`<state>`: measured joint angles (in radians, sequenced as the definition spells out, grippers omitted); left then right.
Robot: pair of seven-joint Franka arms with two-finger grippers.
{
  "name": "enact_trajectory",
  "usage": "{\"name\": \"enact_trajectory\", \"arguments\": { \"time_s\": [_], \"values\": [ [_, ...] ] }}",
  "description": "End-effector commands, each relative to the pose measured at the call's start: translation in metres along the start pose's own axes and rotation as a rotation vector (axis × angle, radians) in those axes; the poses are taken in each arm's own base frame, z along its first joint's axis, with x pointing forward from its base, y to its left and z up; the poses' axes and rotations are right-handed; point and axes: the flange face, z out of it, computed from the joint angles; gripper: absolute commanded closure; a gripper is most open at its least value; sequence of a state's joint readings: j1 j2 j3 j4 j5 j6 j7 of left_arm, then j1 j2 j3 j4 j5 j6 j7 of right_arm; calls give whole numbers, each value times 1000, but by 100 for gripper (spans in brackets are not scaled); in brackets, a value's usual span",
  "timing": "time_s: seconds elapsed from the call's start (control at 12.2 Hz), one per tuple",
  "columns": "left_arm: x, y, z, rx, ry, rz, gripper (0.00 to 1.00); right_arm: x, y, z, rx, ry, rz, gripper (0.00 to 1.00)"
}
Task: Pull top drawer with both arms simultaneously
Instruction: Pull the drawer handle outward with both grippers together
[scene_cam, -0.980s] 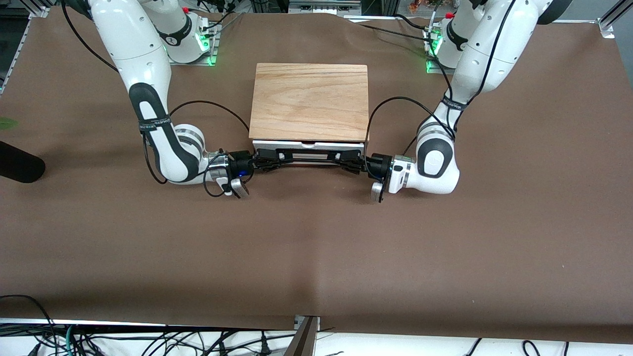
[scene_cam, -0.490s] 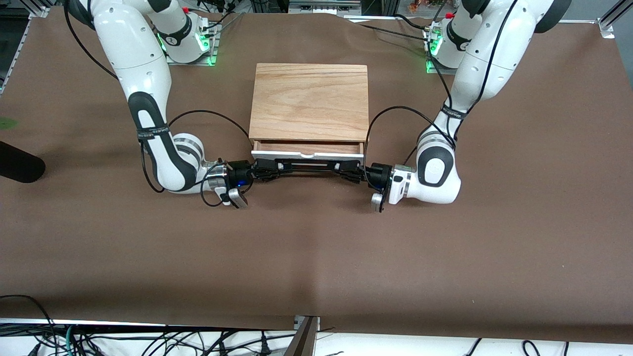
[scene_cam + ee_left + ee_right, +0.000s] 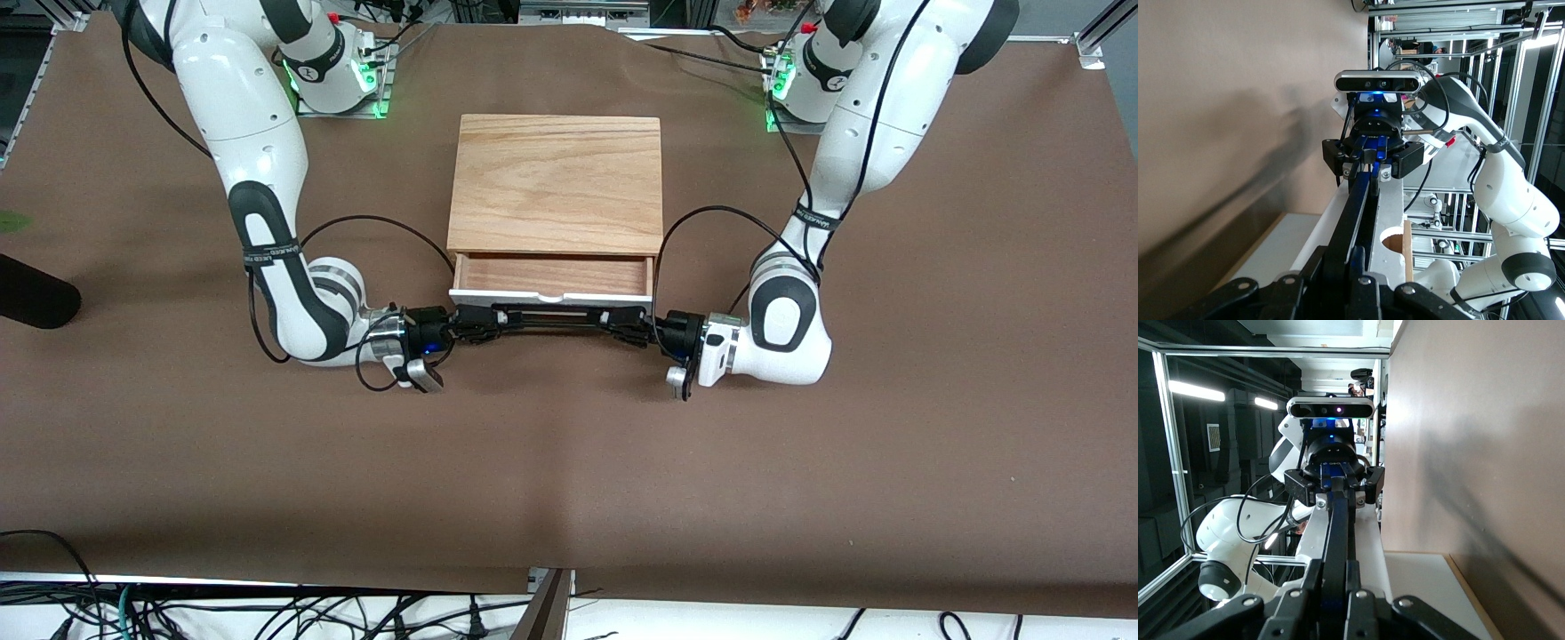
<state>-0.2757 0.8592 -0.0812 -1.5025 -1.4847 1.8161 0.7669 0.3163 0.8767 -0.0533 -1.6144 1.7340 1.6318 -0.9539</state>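
The top drawer (image 3: 553, 274) stands partly open under the light-wood cabinet top (image 3: 556, 182), showing reddish wood inside. Its white front panel (image 3: 549, 297) carries a wide black bar handle (image 3: 551, 317). My right gripper (image 3: 482, 322) is shut on the handle's end toward the right arm. My left gripper (image 3: 624, 322) is shut on the end toward the left arm. In the left wrist view my left gripper (image 3: 1348, 261) clamps the handle (image 3: 1357, 207), with the right gripper (image 3: 1368, 165) at its other end. In the right wrist view my right gripper (image 3: 1333, 575) clamps the handle (image 3: 1336, 537), facing the left gripper (image 3: 1335, 483).
The cabinet sits on a brown table cover (image 3: 569, 462) between the two arm bases. A dark object (image 3: 36, 293) lies at the edge toward the right arm's end. Cables hang along the table edge nearest the front camera.
Both grippers have moved toward the front camera with the handle in them. The drawer has slid out from almost closed to partly open.
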Motion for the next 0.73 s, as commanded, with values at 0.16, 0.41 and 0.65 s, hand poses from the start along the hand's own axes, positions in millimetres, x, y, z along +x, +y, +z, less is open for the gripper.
{"name": "enact_trajectory", "arguments": {
  "time_s": [0.16, 0.41, 0.65],
  "values": [
    [38, 57, 4, -68, 15, 29, 100, 34, 26, -25, -62, 108, 11, 90],
    [43, 56, 4, -72, 21, 29, 100, 52, 30, -38, -67, 136, 12, 90],
    [42, 49, 5, -71, 18, 22, 100, 65, 28, -41, -89, 162, 18, 90]
  ]
}}
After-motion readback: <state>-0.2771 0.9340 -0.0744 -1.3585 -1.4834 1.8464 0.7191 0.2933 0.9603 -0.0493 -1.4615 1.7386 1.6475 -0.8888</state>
